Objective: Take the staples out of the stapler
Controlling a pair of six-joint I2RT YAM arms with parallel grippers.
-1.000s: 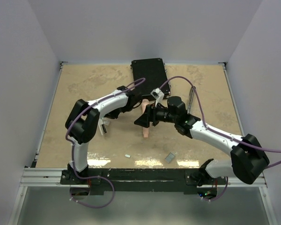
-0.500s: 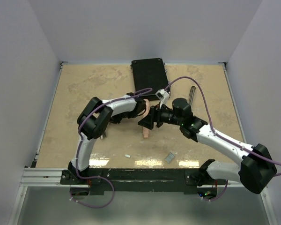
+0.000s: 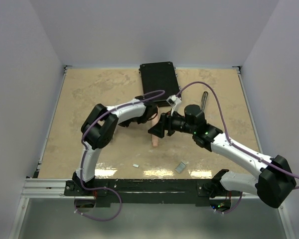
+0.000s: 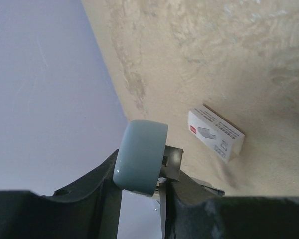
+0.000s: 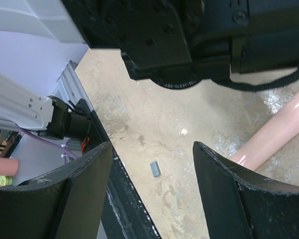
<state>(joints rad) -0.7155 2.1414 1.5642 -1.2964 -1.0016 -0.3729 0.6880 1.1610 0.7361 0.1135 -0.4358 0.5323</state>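
From above, you see your left gripper [image 3: 150, 113] and right gripper [image 3: 155, 130] close together over the middle of the table [image 3: 89, 99]. A pink stick [image 3: 155, 140] lies just under them. A black box [image 3: 159, 78] sits at the far edge. A tiny bit of the staples [image 3: 136, 165] lies near the front edge, with a flat grey square [image 3: 181, 167] a little to its right. From up here you cannot tell how the fingers stand, and you cannot make out the stapler.

In your left wrist view, the left gripper [image 4: 138, 185] is squeezed tight on the light-blue stapler [image 4: 141, 157], up off the table. A small white box [image 4: 215, 135] lies on the table beyond it.

In your right wrist view, the right gripper [image 5: 152, 148] is spread wide with nothing in it. The staples [image 5: 155, 169] lie on the table between the two fingers [image 5: 84, 194], not touching them. The pink stick [image 5: 274, 137] is off to the right.
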